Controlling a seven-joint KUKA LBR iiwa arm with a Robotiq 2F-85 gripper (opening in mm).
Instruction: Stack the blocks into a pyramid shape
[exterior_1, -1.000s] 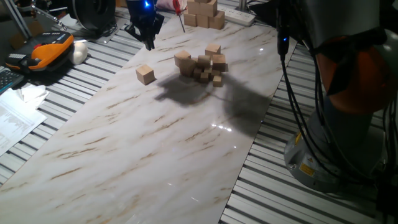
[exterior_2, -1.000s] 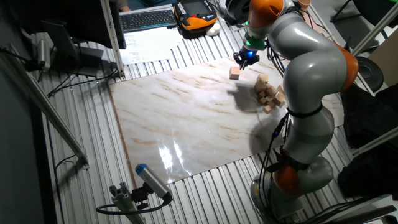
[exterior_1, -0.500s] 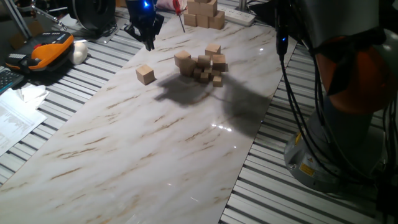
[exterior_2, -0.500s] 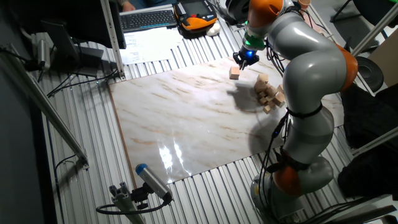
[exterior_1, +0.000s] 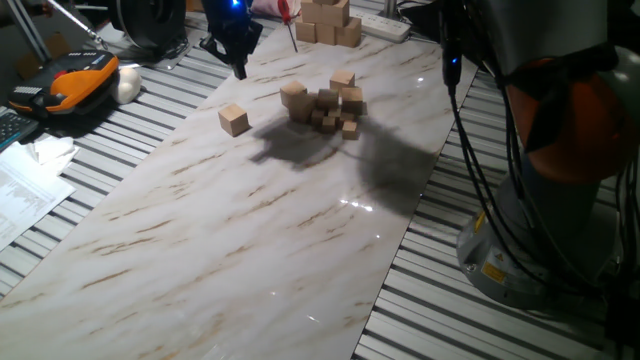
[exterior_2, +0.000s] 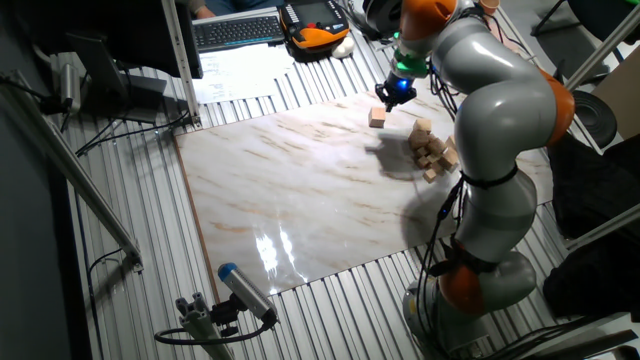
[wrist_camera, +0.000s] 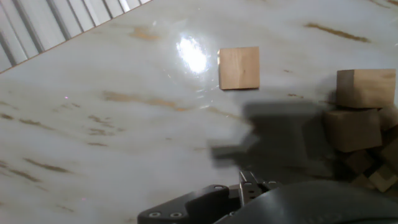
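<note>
Marble-patterned board (exterior_1: 250, 230) carries plain tan blocks (exterior_1: 325, 100); one cube (exterior_1: 234, 120) apart.

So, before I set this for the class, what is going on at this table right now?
A robot arm is meant to build a pyramid from wooden blocks, and some are already neatly stacked at the board's far end. The gripper hangs above the far edge of the marble board, holding nothing. One block lies alone on the board, apart from the jumbled heap of blocks nearby. The fingers are nearly shut.
</note>
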